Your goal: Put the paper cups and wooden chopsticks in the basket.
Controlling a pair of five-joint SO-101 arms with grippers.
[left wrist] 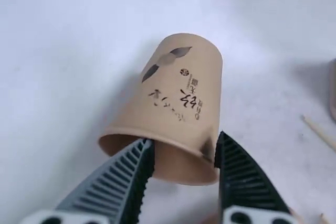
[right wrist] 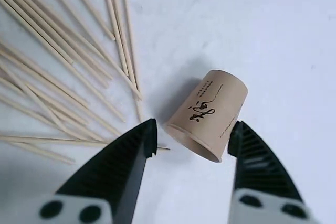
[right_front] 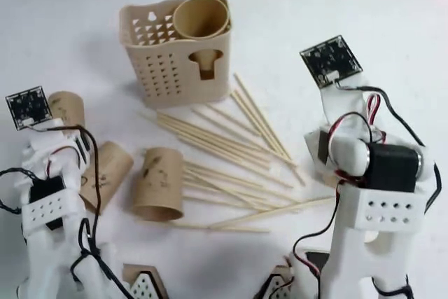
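A beige perforated basket (right_front: 161,68) stands at the back with one paper cup (right_front: 201,19) inside. Wooden chopsticks (right_front: 231,152) lie scattered in front of it. Two cups (right_front: 105,173) (right_front: 159,183) lie on their sides left of centre. A third cup (right_front: 66,110) lies by the left arm's head. My left gripper (left wrist: 184,156) is open, low over the mouth of a lying cup (left wrist: 178,98). My right gripper (right wrist: 191,140) is open above another lying cup (right wrist: 212,114), beside the chopsticks (right wrist: 63,51).
The left arm (right_front: 45,194) and the right arm (right_front: 371,166) stand at the front corners with loose cables. Small mounts (right_front: 143,281) sit at the front edge. The white table (right_front: 392,26) has free room at the back right.
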